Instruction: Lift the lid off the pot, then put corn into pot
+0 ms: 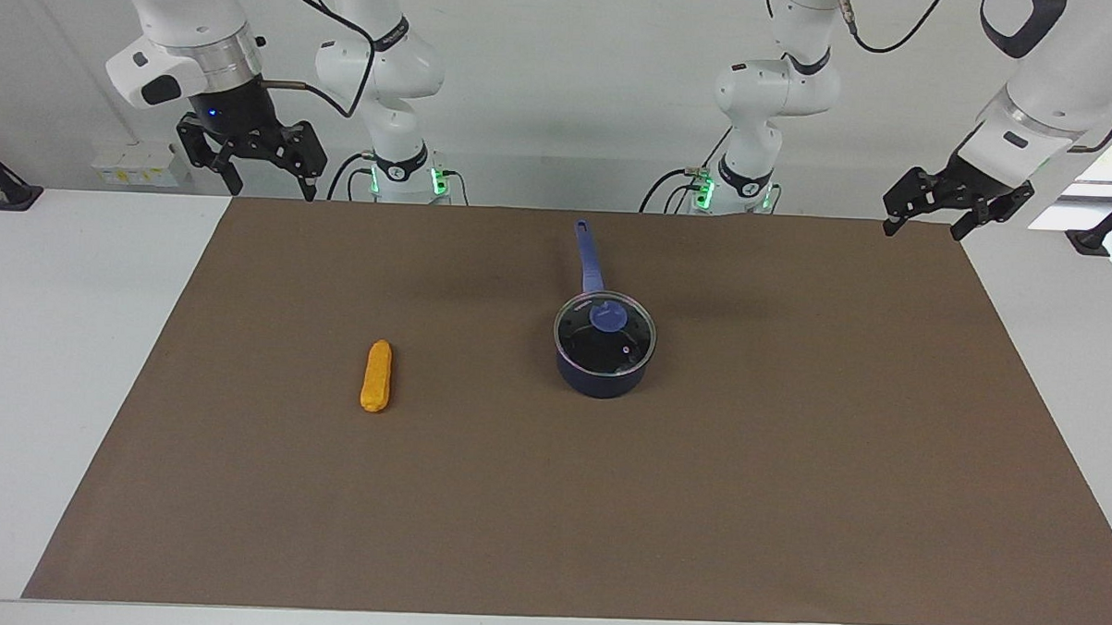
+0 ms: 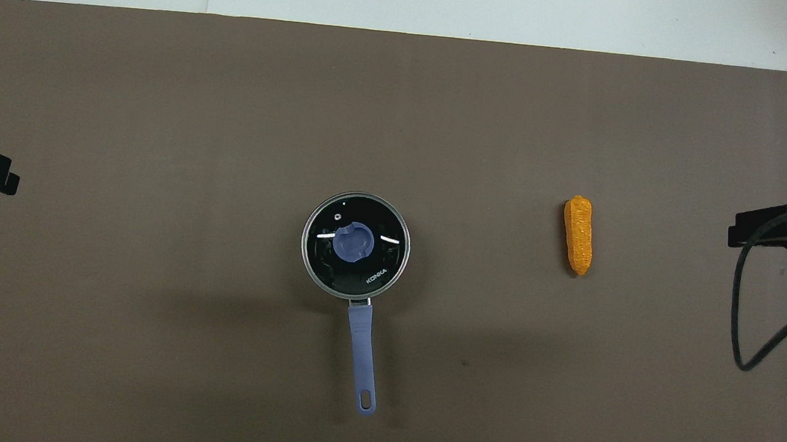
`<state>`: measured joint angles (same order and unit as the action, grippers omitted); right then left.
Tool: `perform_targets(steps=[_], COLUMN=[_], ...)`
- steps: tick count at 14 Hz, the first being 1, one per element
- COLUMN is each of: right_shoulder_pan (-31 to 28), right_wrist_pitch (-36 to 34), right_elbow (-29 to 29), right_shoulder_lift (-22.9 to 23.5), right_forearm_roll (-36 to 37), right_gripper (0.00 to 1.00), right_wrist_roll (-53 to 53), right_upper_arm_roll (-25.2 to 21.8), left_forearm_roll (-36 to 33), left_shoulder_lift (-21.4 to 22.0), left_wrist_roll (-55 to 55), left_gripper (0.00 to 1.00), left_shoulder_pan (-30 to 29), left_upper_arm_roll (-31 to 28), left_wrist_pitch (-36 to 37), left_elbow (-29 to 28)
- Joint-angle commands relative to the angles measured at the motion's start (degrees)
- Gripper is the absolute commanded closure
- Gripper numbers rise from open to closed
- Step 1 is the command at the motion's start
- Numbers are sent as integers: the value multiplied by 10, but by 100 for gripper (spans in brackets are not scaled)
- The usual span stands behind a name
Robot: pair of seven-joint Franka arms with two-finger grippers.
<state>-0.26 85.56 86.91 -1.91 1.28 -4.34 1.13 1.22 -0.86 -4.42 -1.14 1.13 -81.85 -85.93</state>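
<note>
The dark blue pot (image 1: 600, 377) stands near the middle of the brown mat, its long handle (image 2: 362, 353) pointing toward the robots. The glass lid (image 1: 610, 344) with its blue knob (image 2: 352, 242) sits on the pot. The orange-yellow corn (image 1: 377, 376) lies flat on the mat toward the right arm's end, also seen in the overhead view (image 2: 578, 236). My right gripper (image 1: 271, 190) is open and empty, raised over the mat's edge at its own end. My left gripper (image 1: 922, 231) is open and empty, waiting over the mat's edge at its own end.
The brown mat (image 1: 549, 516) covers most of the white table (image 1: 46, 350). A black cable (image 2: 746, 337) hangs from the right arm over the mat's edge.
</note>
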Motion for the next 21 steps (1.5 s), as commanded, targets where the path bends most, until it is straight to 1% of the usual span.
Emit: perform_targets(steps=[1,9,15,17,19,21], right_shoulder_pan=[-12,-12,-12,-12,-12,-13], right_wrist_pitch=[-9,-14,-7,-7,-3,12], right_elbow=[-10,-6,-2,-1,0,4], right_shoulder_lift=[2,0,-2,-2,-2,-3], right_forearm_roll=[-2,-8,-8,-8,-8,-8], right_gripper=[0,0,0,0,0,0], right_wrist_roll=[-5,-1,-4,-6,-6,-7], right_upper_arm_roll=[9,9,8,8,8,7], left_forearm_roll=[-3,-3,-7,-8,-8,-8], left_shoulder_lift=[1,2,2,2,2,2], left_wrist_roll=[1,0,1,2,14,33], left_gripper=[0,0,0,0,0,0], left_shoulder_pan=[1,6,25,43,59,72], left_upper_arm_roll=[0,5,5,5,5,5], left_wrist_pitch=[6,-10,-43,-56,-85,-103], left_elbow=[2,-11,-46,-58,-83,-95])
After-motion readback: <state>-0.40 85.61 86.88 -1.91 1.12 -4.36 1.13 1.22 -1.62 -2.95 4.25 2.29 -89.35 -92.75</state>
